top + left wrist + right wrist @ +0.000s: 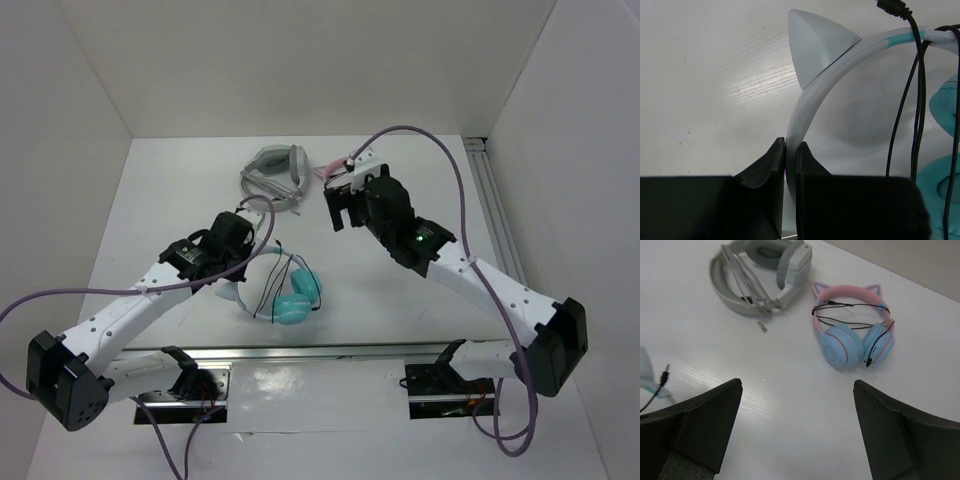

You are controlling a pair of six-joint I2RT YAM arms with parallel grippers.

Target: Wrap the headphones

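The teal headphones [296,297] are held up over the front of the table, ear cups together, the pale headband [268,252] arching toward my left arm. My left gripper [245,268] is shut on the headband [807,107], just below a cat ear [815,45]. The thin black cable [917,100] hangs in loose strands across the band beside the teal cups [940,185]; its plug [892,7] is free and also shows in the right wrist view [665,369]. My right gripper [340,205] is open and empty above the table [797,390], apart from the headphones.
Grey headphones [760,270] with a bundled grey cable lie at the back middle [275,170]. Pink-banded light-blue headphones [852,325] lie beside them, mostly hidden under my right gripper in the top view. A metal rail [330,350] runs along the near edge.
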